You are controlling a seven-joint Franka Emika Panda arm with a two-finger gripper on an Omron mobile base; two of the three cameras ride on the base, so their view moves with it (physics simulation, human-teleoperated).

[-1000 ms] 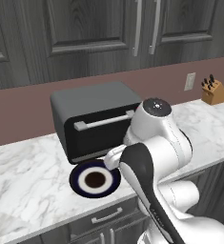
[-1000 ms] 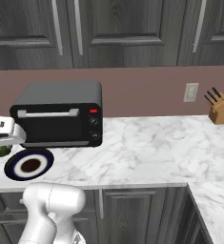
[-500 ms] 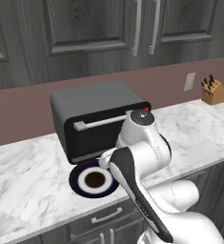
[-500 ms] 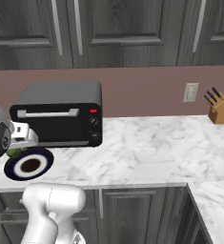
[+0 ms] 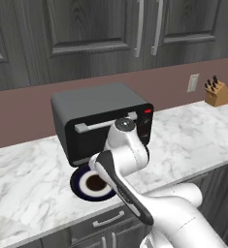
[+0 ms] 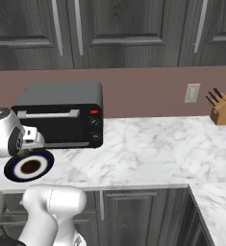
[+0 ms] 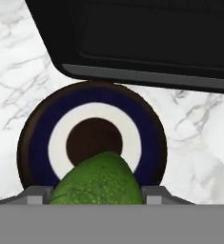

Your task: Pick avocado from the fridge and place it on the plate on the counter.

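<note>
Pincer [image 7: 98,200] pinched avocado [image 7: 98,183] w/ plate [image 7: 37,138] right below on table [image 7: 13,71], prob lined up for drop.

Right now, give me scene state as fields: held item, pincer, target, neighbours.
held: avocado, gripped in the pincer
pincer: shut on the avocado, above the plate
target: plate, nothing resting on it
plate location: counter, just in front of the toaster oven
other: knife block at far right by the wall
step left: lower and release
</note>
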